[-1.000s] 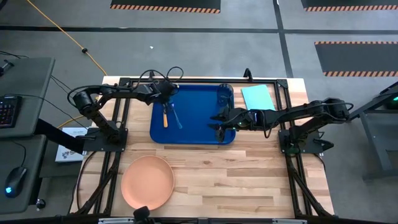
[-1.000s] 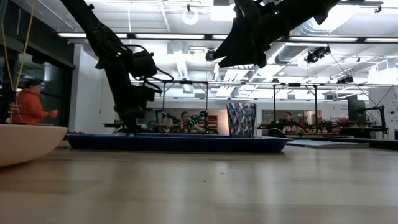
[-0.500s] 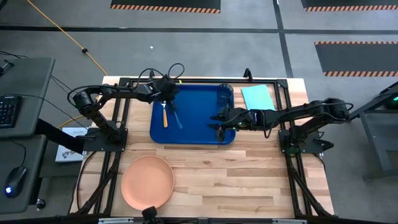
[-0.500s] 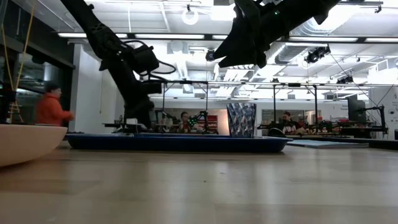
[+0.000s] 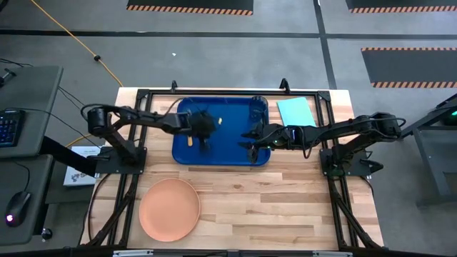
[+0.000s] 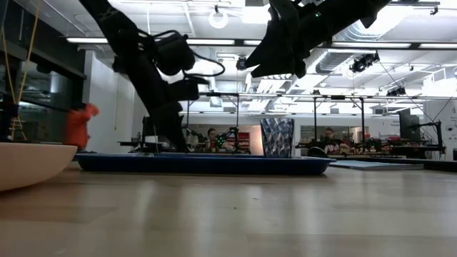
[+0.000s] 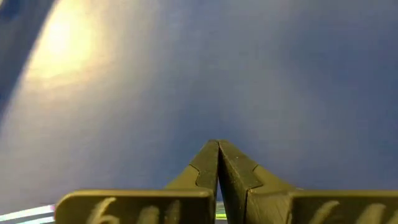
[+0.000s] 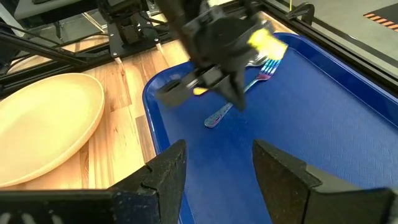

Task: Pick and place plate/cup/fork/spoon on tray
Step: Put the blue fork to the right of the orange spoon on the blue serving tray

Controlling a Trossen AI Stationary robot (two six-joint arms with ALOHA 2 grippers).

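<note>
Remaining item: the plate [image 5: 169,208] is seen on the counter [image 5: 285,207], near its front left corner, well apart from the tray [image 5: 232,146].
Handling: the plate is judged stiff, light and smooth; being wide and shallow, it is best pinched at its raised rim.
Tray contents: cutlery, a spoon [image 8: 219,115] with something teal beside it, is seen lying on the tray floor; the cup [image 5: 258,108] is seen at a far corner.
Left pincer [image 5: 205,126]: clenched on nothing, held low over the tray.
Right pincer [image 5: 250,139]: released and empty, hung above the tray's right side.
</note>
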